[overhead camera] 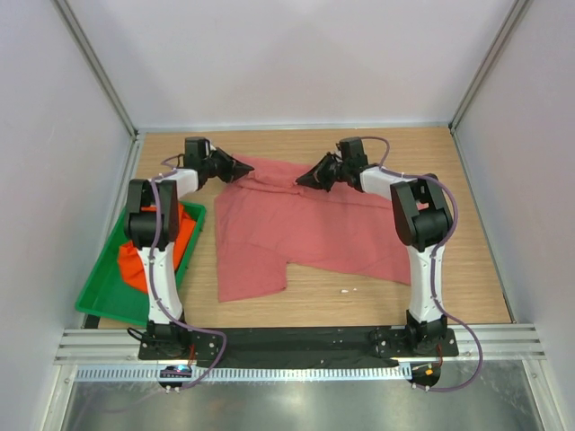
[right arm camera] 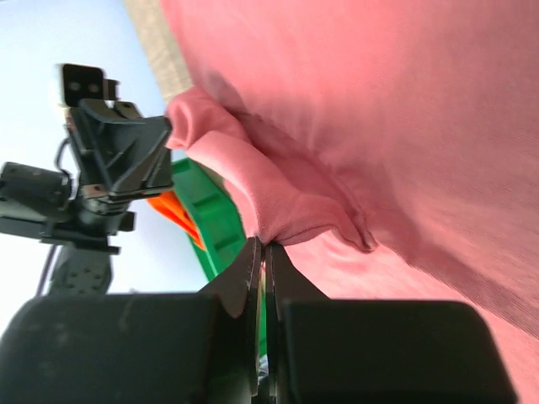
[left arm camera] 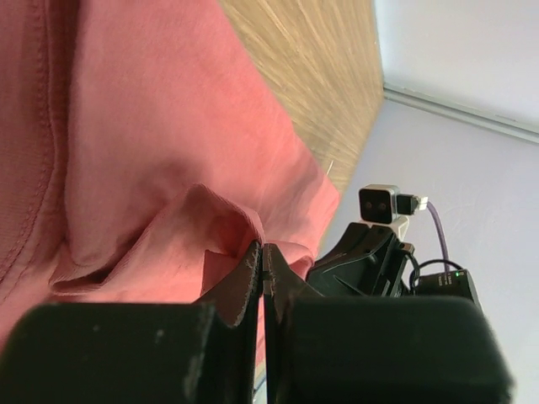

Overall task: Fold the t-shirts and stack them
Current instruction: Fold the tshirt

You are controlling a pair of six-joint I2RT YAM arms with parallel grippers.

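Note:
A dusty rose-pink t-shirt [overhead camera: 296, 229] lies spread on the wooden table, a fold just in front of its far edge held between the two arms. Just in front of that far edge, near its left end, my left gripper [overhead camera: 249, 168] is shut on a pinch of pink cloth [left arm camera: 215, 223]. My right gripper [overhead camera: 301, 181] is shut on another part of the same fold, right of the left gripper. The orange t-shirt [overhead camera: 184, 235] lies crumpled in the green tray [overhead camera: 108, 301] at the left, partly hidden by the left arm.
White walls close the table in at the back and both sides. A small white scrap [overhead camera: 349, 291] lies on the wood in front of the pink shirt. The black base rail [overhead camera: 296, 343] runs along the near edge.

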